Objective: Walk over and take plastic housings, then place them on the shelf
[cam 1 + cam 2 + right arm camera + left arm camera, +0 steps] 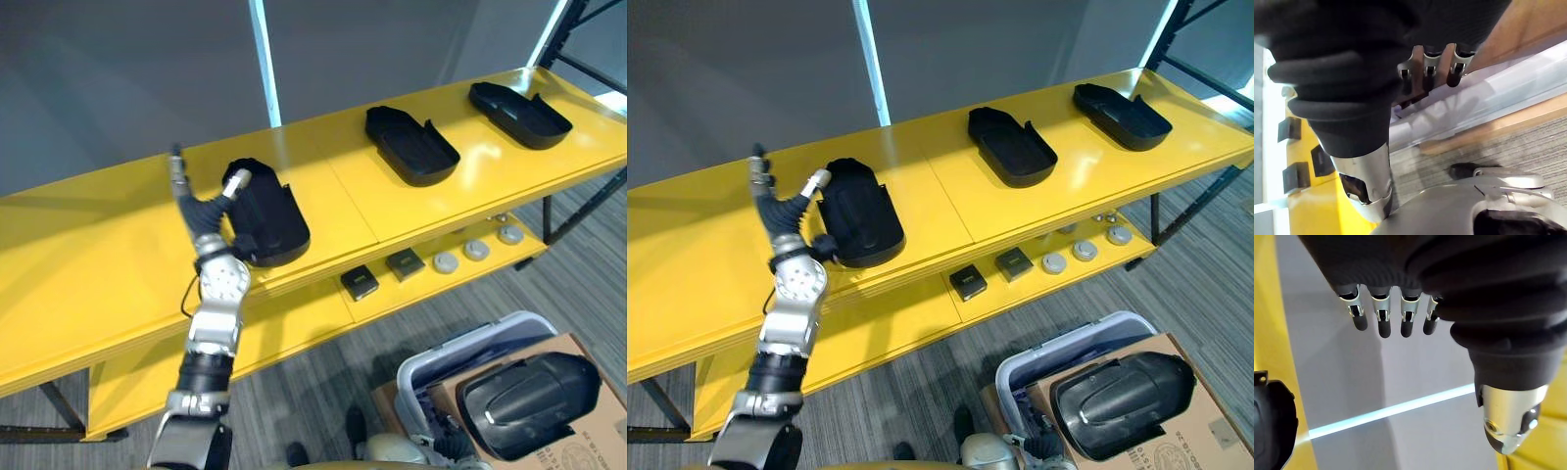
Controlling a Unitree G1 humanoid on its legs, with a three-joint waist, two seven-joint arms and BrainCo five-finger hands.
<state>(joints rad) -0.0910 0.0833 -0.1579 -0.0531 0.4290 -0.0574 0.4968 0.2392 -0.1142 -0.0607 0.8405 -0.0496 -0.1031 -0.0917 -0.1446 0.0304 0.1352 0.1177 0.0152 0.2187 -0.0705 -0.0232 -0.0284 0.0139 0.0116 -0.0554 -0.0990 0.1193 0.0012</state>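
Left hand (201, 209) open, fingers straight and pointing up, holding nothing. Its thumb is at the edge of the leftmost black plastic housing (270, 221); contact unclear. That housing lies on the yellow shelf top (98, 264), with two more black housings (411, 145) (519, 113) further right, well apart. Right hand (1427, 66) hangs low with relaxed fingers, empty, just beside a translucent plastic bin (470, 348). A fourth black housing (529, 392) sits on a cardboard box (598, 431) on the floor.
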